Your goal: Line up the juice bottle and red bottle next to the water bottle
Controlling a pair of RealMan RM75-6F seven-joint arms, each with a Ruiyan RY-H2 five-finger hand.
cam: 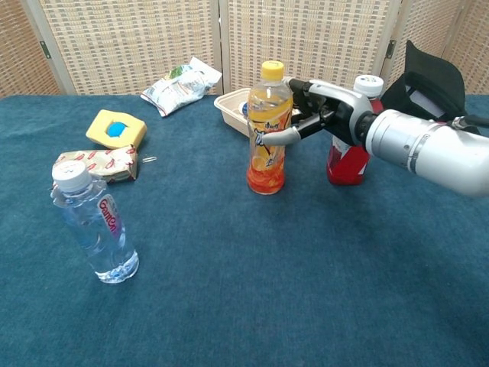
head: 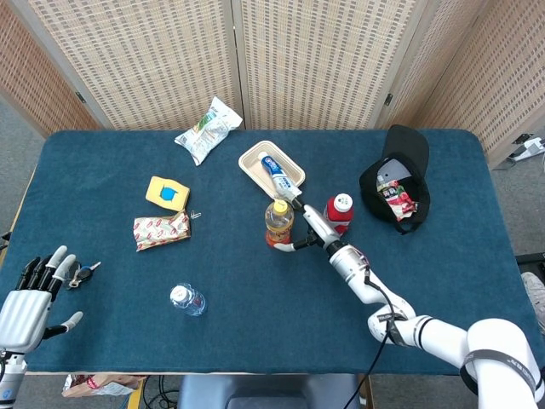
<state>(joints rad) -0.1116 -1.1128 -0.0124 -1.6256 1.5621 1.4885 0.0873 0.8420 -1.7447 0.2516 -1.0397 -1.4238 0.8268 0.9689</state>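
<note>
Taking the juice bottle as our landmark, we start nearest the camera: the water bottle stands upright well to its left and closer to us, apart from everything else. In the head view our left hand hovers over the near left edge of the table, far from the juice bottle, holding nothing with its fingers spread; a set of keys lies just beside it. The juice bottle stands upright mid-table. Our right hand reaches in from its right, forearm stretched low over the cloth, thumb and fingers curling around the bottle's upper body and touching it; we cannot tell whether the grasp is firm. The red bottle stands just right of the juice bottle, behind our wrist. Directly beyond the juice bottle sits a white tray, and farther right a black cap.
</note>
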